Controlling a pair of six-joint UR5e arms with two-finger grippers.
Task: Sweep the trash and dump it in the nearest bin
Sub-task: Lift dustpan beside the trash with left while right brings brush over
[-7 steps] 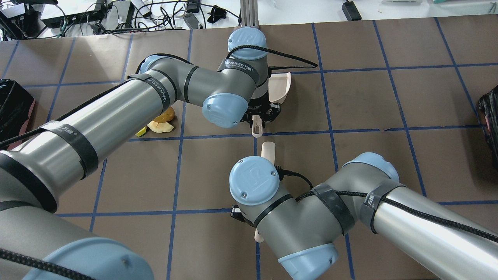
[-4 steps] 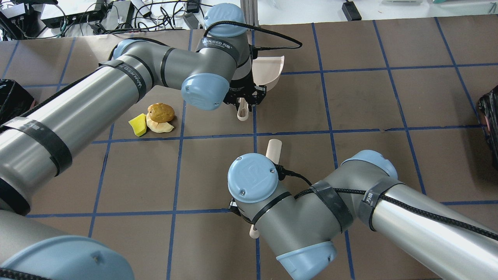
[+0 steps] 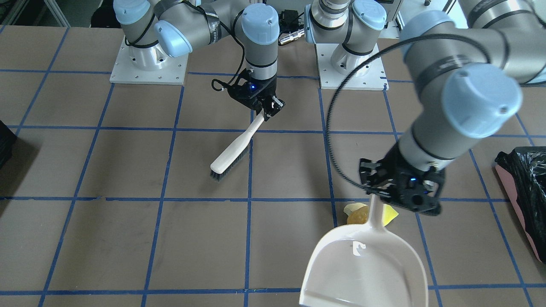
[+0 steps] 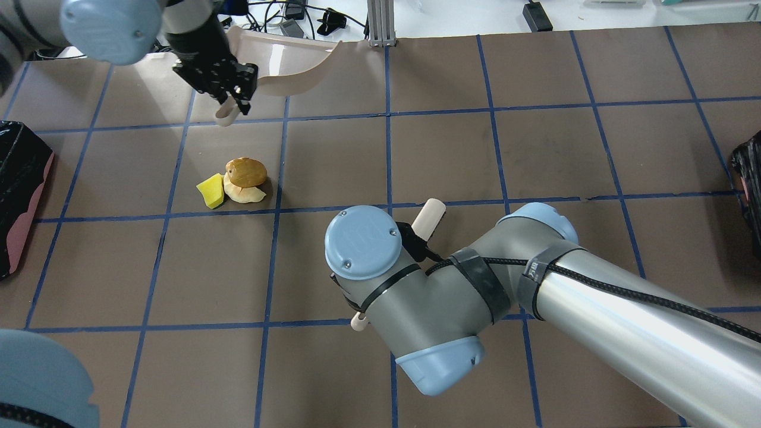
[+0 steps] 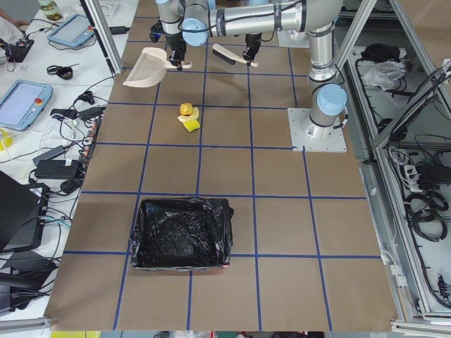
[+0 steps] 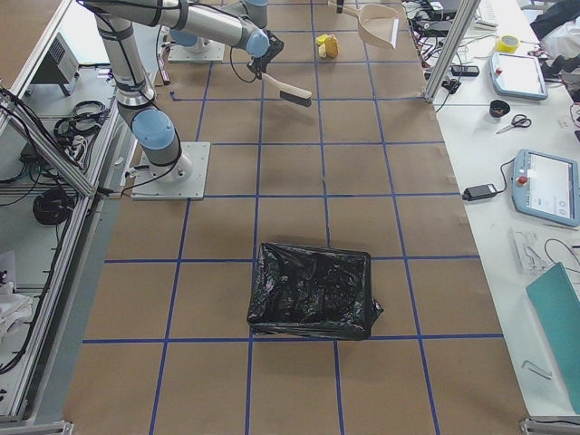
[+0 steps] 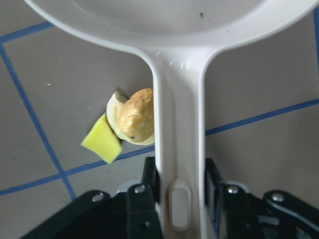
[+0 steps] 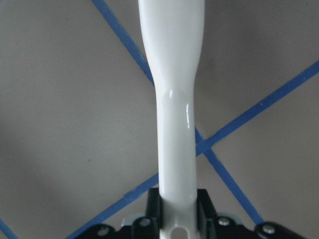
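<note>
**On the counter's left half: dustpan aloft, trash unswept**

On the brown counter (image 4: 565, 148), ruled into squares by blue tape, the trash lies in one tight cluster in the robot's left half. A round orange-brown lump (image 4: 246, 171) rests on top of a pale beige chunk (image 4: 245, 194), and a yellow wedge (image 4: 209, 193) touches the chunk's side.

The left end effector (image 7: 180, 172) is clenched on the handle of a cream dustpan (image 3: 364, 264), with a black finger pressed to each side of the handle. The pan hangs off the counter on the far side of the trash from the robot, its open mouth turned away from the robot's base. In the left wrist view the cluster shows below, just beside the handle.

The right end effector (image 8: 178, 199) is clamped on the handle of a white brush (image 3: 232, 153). The brush is tilted, its dark bristled head lower than the handle and pointing away from the robot. It hangs near the middle of the counter, well apart from the trash. Whether the bristles touch the surface cannot be told.

The bin (image 4: 21, 196), pink-sided and lined with crinkled black plastic, stands at the counter's end on the robot's left, apart from the cluster. A second black-lined bin (image 4: 750, 178) stands at the opposite end.
</note>
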